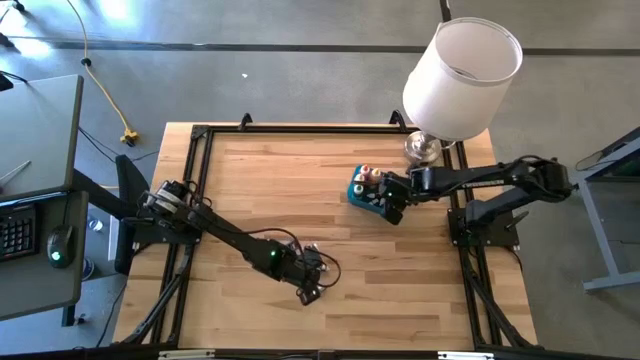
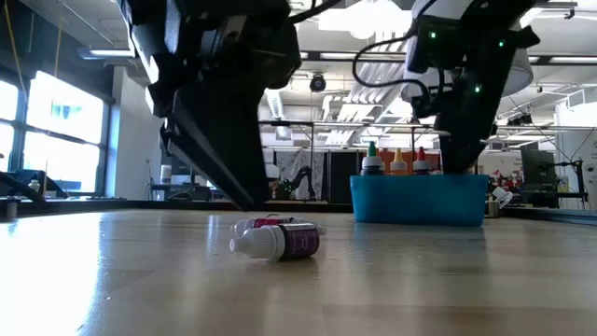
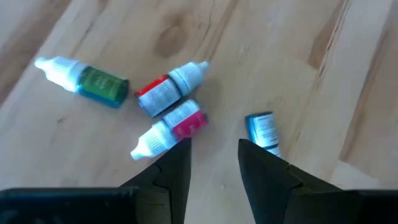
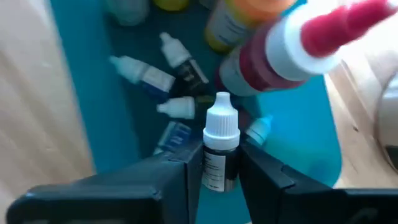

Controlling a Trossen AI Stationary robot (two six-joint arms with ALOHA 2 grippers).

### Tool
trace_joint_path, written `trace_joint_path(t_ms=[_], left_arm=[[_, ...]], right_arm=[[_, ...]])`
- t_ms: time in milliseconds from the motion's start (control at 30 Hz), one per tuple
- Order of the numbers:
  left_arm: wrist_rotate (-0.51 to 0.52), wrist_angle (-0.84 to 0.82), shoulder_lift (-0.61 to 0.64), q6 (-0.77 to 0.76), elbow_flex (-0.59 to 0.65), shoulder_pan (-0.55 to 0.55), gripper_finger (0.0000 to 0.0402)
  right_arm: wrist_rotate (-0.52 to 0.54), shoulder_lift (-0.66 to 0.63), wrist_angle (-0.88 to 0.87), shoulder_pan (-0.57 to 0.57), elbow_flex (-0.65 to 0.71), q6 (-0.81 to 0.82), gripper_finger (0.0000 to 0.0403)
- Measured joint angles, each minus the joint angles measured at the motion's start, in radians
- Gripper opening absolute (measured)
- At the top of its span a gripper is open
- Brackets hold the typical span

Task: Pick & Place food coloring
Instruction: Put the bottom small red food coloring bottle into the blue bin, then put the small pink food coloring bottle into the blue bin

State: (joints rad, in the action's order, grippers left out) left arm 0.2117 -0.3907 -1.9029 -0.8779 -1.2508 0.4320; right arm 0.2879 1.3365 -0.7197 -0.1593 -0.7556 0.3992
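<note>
Bottles lie in two groups. The right gripper (image 4: pixel 214 165) hangs over the teal bin (image 1: pixel 362 192), its fingers around a white-capped dropper bottle (image 4: pixel 219 146), probably to drop it among the others there. The left gripper (image 3: pixel 214 158), fingers apart and empty, hovers over four loose bottles (image 3: pixel 168 109). Labels are unreadable.

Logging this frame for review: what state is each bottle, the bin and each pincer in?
Left pincer: open, empty, hovering above loose bottles.
Green-label bottle: lying on the table.
Red-label bottle: lying on the table.
Pink-label bottle: lying beside the red-label one.
Blue-label bottle: lying apart.
Right pincer: around a white-capped bottle, upright over the bin.
Teal bin: holds upright and lying bottles.
</note>
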Motion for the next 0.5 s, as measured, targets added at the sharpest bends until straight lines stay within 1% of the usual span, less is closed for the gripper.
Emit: trace_joint_path(t_ms=[100,300,400,500], left_arm=[[0.004,-0.015,-0.008,0.011,0.002,0.001,0.0129],[0.0,-0.015,-0.023,0.043,0.002,0.0,0.0129],[0.0,-0.001,-0.021,0.043,0.0,0.0,0.0129],[-0.014,0.023,-0.021,0.043,0.0,0.0,0.0129]], right_arm=[[0.047,0.012,-0.004,0.0,0.013,0.0,0.0108],[0.016,0.006,0.003,0.0,0.011,-0.024,0.013],[0.015,-0.005,0.006,0.004,0.011,-0.018,0.0136],[-0.012,-0.025,0.015,0.017,0.01,-0.018,0.0137]])
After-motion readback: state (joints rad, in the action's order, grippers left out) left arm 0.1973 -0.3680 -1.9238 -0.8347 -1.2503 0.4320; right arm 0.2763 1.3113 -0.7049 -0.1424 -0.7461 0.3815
